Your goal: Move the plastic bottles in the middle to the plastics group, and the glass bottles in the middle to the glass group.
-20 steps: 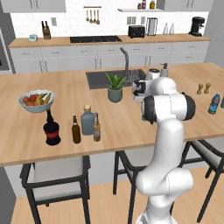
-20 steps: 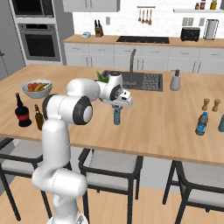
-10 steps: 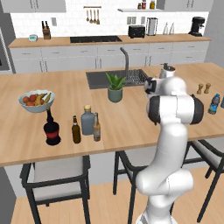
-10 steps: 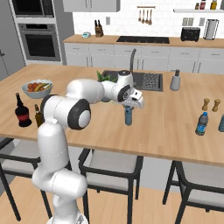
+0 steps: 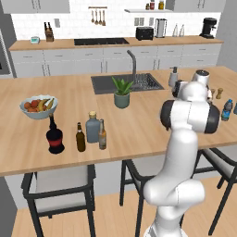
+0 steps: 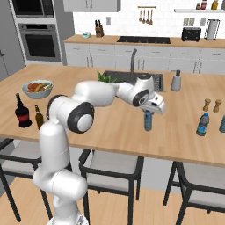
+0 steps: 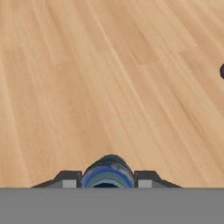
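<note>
My gripper [image 6: 149,112] is shut on the small light-blue bottle [image 6: 148,121] at its darker blue cap [image 7: 107,173], holding it upright just over the island counter [image 6: 114,132]. The plastics group, a dark bottle with a blue cap and label and a blue-teal bottle [image 6: 202,124], stands further right near the counter's end [image 5: 226,110]. At the left stand the squat grey-blue bottle [image 5: 92,128] with tan stopper and the slim amber bottle [image 5: 102,135]. Beside them is the glass group: the dark brown bottle [image 5: 80,137] and the black red-labelled bottle [image 5: 54,135].
A potted plant [image 5: 121,92] and a sink [image 5: 127,83] sit mid-counter, a fruit bowl [image 5: 38,106] at the left. Salt and pepper shakers [image 6: 211,105] and a soap dispenser [image 6: 176,81] stand at the right. Stools [image 6: 110,165] line the near edge.
The arm has swung to the right along the counter, carrying the light-blue bottle toward the plastics group. The other bottles have not moved.
</note>
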Controlling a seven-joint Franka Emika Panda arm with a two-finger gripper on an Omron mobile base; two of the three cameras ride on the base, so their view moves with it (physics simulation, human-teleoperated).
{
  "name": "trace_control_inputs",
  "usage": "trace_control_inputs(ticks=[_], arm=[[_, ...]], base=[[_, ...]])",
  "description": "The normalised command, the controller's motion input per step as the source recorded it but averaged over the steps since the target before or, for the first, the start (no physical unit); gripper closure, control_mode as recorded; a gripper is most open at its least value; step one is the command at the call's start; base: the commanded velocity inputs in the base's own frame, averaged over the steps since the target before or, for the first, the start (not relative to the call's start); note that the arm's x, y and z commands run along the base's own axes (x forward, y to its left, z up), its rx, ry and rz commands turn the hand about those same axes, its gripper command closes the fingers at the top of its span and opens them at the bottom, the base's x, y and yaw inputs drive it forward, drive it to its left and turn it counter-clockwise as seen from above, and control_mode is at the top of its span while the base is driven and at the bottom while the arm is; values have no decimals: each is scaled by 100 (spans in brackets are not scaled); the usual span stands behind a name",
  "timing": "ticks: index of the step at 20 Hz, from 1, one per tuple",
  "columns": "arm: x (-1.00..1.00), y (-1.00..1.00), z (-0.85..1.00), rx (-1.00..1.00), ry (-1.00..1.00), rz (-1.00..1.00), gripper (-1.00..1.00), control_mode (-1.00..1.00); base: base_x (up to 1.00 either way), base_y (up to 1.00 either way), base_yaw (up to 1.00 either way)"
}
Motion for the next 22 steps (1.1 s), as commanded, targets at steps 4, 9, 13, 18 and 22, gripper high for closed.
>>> trace_control_inputs(ticks=[4, 9, 13, 18, 22], arm=[[-13, -96, 1, 0, 0, -14, 100, -100], [3, -86, 0, 0, 0, -17, 100, -100], [20, -73, 0, 0, 0, -12, 100, -100], [20, -63, -7, 0, 0, -10, 100, -100], [18, -52, -9, 0, 0, -8, 100, -100]], base=[[0, 0, 0], [0, 0, 0], [0, 0, 0], [0, 0, 0], [0, 0, 0]])
